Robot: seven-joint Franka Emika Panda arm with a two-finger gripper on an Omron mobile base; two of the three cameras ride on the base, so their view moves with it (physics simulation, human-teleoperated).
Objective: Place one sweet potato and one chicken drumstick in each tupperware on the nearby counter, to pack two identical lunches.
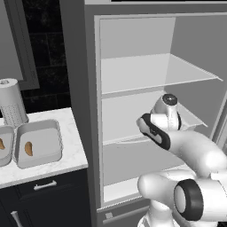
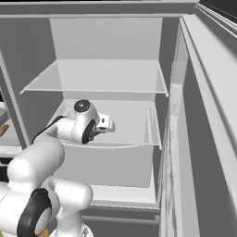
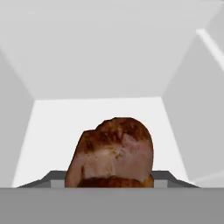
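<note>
End effector (image 3: 111,186) inside open fridge, apparently grasping golden-brown chicken drumstick (image 3: 111,153); fingertips hidden. Withdraw straight, then swing toward light-grey rectangular tupperware (image 1: 39,144) on white marble counter (image 1: 66,128).

Layout: open fridge at centre, counter at left of the left base view.

Two tupperware trays (image 1: 39,144) (image 1: 4,146) sit side by side on the counter (image 1: 66,155), lower left, a small piece in each. A paper towel roll (image 1: 11,102) stands behind them. The arm (image 1: 177,137) reaches between fridge shelves (image 2: 97,76). A chicken drumstick (image 3: 111,153) sits low centre in the hand view, above the fridge's white floor.
</note>
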